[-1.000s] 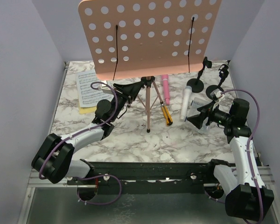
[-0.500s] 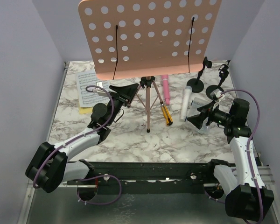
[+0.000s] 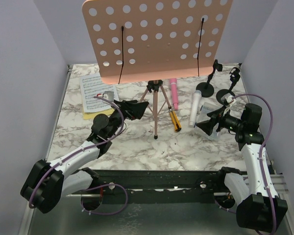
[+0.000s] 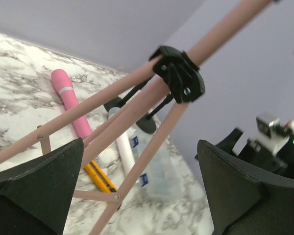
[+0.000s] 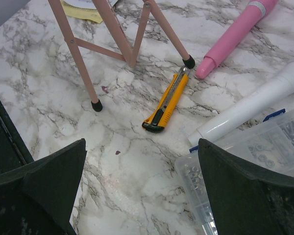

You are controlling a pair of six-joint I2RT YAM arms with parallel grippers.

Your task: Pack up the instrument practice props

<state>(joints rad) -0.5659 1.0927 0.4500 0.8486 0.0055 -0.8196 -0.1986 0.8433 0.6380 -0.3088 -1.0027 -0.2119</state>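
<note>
The pink perforated music rack (image 3: 159, 36) stands on its pink tripod (image 3: 156, 105) mid-table. My left gripper (image 3: 137, 106) is open just left of the tripod. In the left wrist view the tripod legs (image 4: 137, 117) cross between the spread fingers of that gripper (image 4: 140, 143), which hold nothing. White and yellow sheet-music pages (image 3: 95, 93) lie at the back left. A pink microphone (image 3: 174, 93) and a white microphone (image 3: 195, 107) lie right of the tripod. Two black mic mounts (image 3: 206, 88) (image 3: 228, 93) stand behind them. My right gripper (image 3: 209, 123) is open and empty above the table (image 5: 142, 142).
A yellow-and-black cutter (image 5: 166, 103) lies by the tripod's feet, beside the pink microphone. A clear plastic box (image 5: 245, 171) of small parts sits under the right gripper's right finger, against the white microphone (image 5: 255, 107). Walls close in the table on three sides.
My left gripper has opened wide, let go of the tripod leg and drawn back a little toward the near side. The rack and my right arm have not moved.
</note>
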